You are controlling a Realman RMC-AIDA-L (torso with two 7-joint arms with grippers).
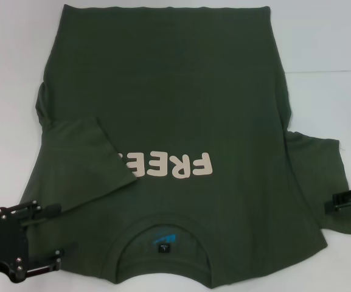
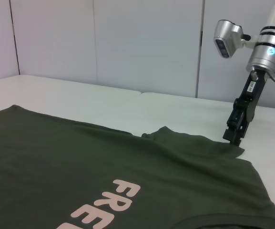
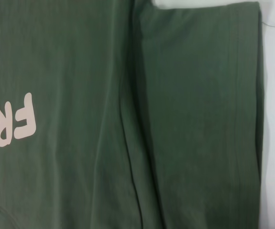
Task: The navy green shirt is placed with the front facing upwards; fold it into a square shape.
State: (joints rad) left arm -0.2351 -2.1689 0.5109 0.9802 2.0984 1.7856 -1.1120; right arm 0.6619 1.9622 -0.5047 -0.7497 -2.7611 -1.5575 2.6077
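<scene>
The left claw [image 1: 41,240] sits low at the near left corner of the head view, over the edge of the shirt's left shoulder; its two black fingers stand apart with nothing between them. Bare white tabletop [image 1: 11,73] stretches away from it along the left side, wide and free of objects right up to the far edge.

The navy green shirt [image 1: 175,103] lies flat and face up across the middle of the tabletop, collar [image 1: 163,228] nearest the robot and hem [image 1: 163,8] at the far side. Its left sleeve [image 1: 87,161] is folded inward over the chest, and the sleeve's slanted edge covers the last part of the pale lettering [image 1: 175,164], so only "FREE" reads. The left flank of the shirt bulges a little outward near the fold. Inside the collar a blue neck label [image 1: 163,238] shows.

The right sleeve [image 1: 315,164] lies spread out flat, its hemmed cuff edge straight and running close beside bare tabletop, as the right wrist view shows. The right claw [image 1: 348,207] is at that cuff edge, low on the cloth; the left wrist view shows its tip down at the sleeve corner, but it is open and does not pinch the fabric. Beyond it a narrower strip of white tabletop remains.
</scene>
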